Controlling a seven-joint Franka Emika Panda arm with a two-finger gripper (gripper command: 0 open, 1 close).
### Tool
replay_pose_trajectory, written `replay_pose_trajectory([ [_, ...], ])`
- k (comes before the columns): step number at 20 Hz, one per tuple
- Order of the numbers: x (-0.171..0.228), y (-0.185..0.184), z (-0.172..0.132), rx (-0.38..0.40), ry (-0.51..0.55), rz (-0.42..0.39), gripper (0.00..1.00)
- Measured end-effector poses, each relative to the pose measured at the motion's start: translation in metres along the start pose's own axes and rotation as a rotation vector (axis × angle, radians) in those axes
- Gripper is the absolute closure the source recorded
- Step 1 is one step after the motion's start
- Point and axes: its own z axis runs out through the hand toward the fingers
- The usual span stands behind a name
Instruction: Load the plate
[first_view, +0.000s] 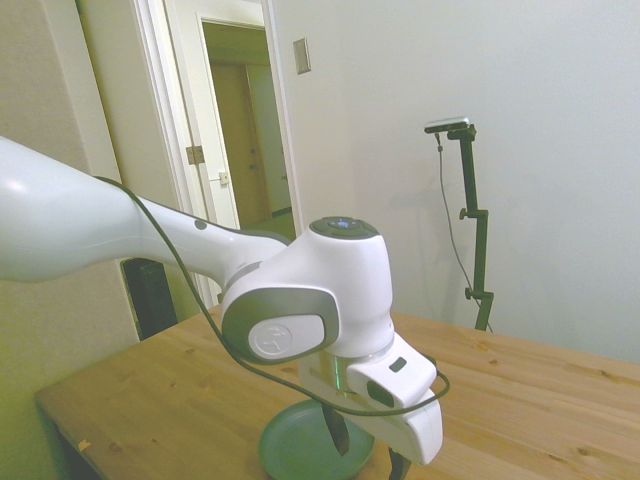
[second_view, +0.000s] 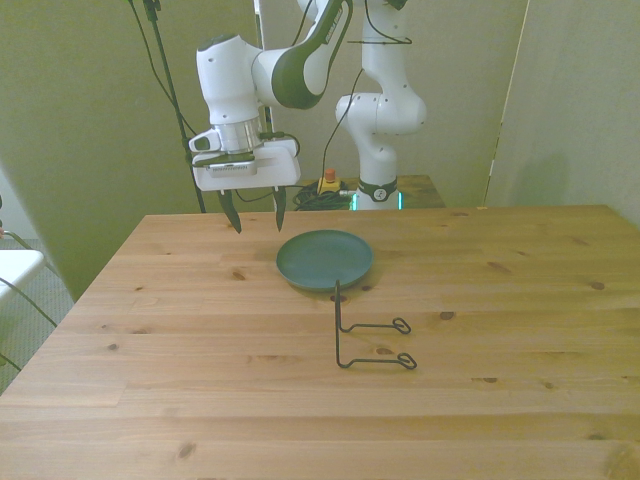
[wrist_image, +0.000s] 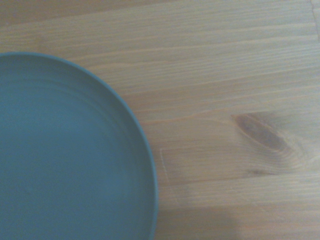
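Note:
The teal-green plate (second_view: 324, 259) lies flat on the wooden table, toward the far middle in the front view. It also shows at the bottom of the side view, the plate (first_view: 295, 440) partly behind the arm, and fills one side of the wrist view, the plate (wrist_image: 65, 150). My gripper (second_view: 257, 217) hangs open above the table, on the front view's left of the plate and slightly farther back, holding nothing. In the side view one dark finger (first_view: 337, 430) points down over the plate's area.
A small black wire stand (second_view: 365, 335) sits on the table just in front of the plate. The table's far edge (second_view: 200, 216) runs behind the gripper. A knot in the wood (wrist_image: 262, 132) shows in the wrist view.

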Motion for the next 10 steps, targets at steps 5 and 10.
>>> replay_pose_trajectory([
  [5,-0.006,-0.005,0.013,0.065,-0.042,0.028,0.00],
  [10,-0.007,-0.017,0.034,0.068,-0.083,0.033,0.00],
])
